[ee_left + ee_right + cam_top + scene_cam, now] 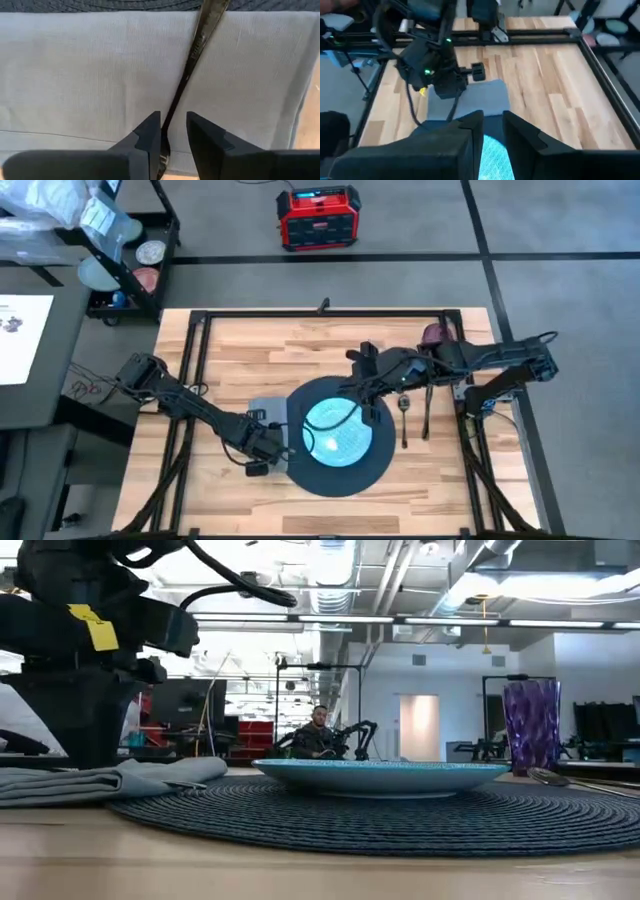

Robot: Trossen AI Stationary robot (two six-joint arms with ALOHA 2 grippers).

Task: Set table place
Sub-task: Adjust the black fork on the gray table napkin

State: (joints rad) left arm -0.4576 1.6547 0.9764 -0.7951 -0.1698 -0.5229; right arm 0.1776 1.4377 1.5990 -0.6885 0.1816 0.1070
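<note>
Left gripper (173, 135): slightly open astride fork (192, 60) on napkin (90, 80).
Right gripper (492, 131): slightly open, empty, above plate (335, 432).

Beneath my left end effector (173, 145), whose fingers are matt black plastic, the napkin (90, 75) is fine-woven grey cloth, soft and matt. The fork (192, 55) between those fingers is dark, polished metal. Beyond it, the mat (400, 815) is coarse ribbed weave. The plate (380, 775) is glossy teal, the cup (531, 726) translucent purple. The surface (555, 95) is smooth, pale planked wood.
</note>
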